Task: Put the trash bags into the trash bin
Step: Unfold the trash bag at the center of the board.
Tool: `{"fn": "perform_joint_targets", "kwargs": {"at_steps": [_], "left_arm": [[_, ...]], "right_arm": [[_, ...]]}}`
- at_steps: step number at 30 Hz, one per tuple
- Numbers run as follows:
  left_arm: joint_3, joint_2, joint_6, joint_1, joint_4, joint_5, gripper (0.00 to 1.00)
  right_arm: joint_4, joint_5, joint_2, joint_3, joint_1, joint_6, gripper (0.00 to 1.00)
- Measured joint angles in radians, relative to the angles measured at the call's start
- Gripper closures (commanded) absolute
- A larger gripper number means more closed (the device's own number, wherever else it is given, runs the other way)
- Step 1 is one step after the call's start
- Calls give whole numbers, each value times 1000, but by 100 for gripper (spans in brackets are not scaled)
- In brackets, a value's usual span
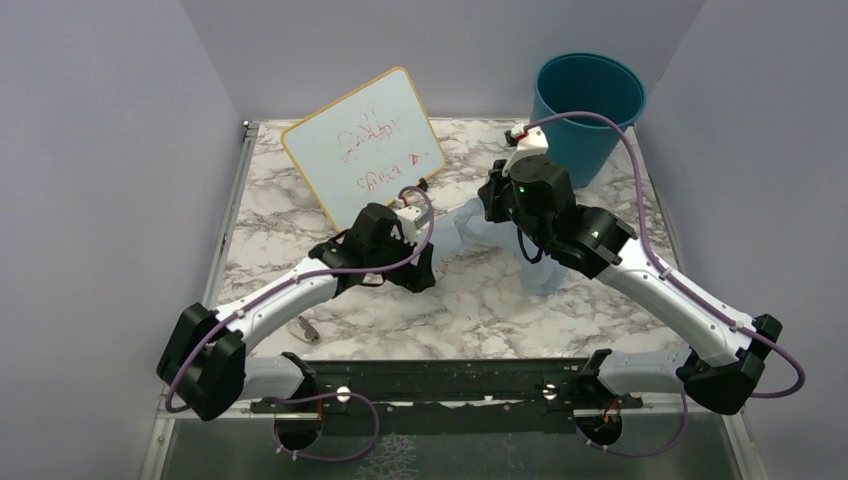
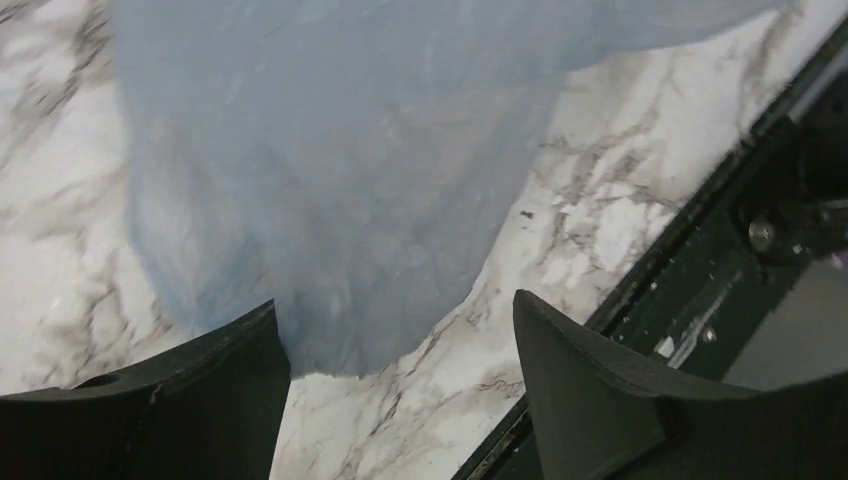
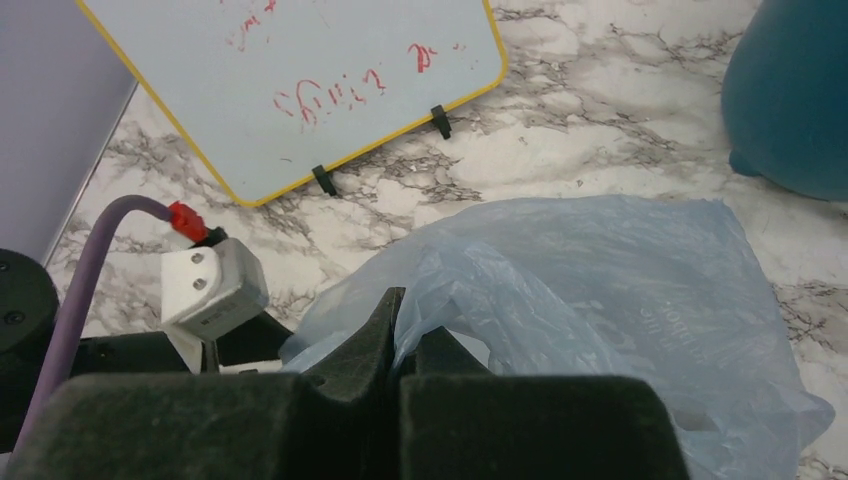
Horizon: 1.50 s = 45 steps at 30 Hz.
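Top: thin translucent pale-blue plastic trash bag hangs from the right gripper above the marble table between both arms, long axis left-right; round teal plastic trash bin sits far right, closer to the right arm. Left wrist: left gripper spread wide, empty, bag just ahead. Right wrist: right gripper pressed together, pinching the bag's film.

1 trash bag, 1 trash bin, 1 whiteboard; 2 pincers, L pincer, R pincer
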Motion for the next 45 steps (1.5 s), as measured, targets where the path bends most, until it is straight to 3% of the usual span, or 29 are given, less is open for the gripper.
{"fn": "perform_joint_targets", "kwargs": {"at_steps": [1,4,7,11,14,20,23,28,33,37,45], "left_arm": [[25,39,11,0,24,69,49],[71,106,35,-1,57,196,73],[100,133,55,3,61,258,100],[155,135,66,48,51,304,100],[214,141,49,145,61,363,100],[325,144,-116,369,156,505,100],[369,118,-222,428,233,538,100],[371,-1,-334,439,294,560,100],[239,-114,-492,439,428,583,100],[145,-106,-614,438,503,597,100],[139,-75,-713,324,567,548,100]], "right_arm": [[2,0,0,0,-3,-3,99],[10,2,1,0,-13,-18,99],[19,-1,6,1,-38,-34,99],[29,-48,29,7,-120,-47,99],[32,-117,62,35,-188,-60,99],[73,-350,159,261,-238,-159,99],[158,-454,130,283,-237,-195,99],[186,-557,59,184,-236,-205,99],[121,-647,76,-41,-236,-170,99],[107,-757,97,-148,-236,-109,95],[517,-1063,101,-232,-236,124,86]]}}
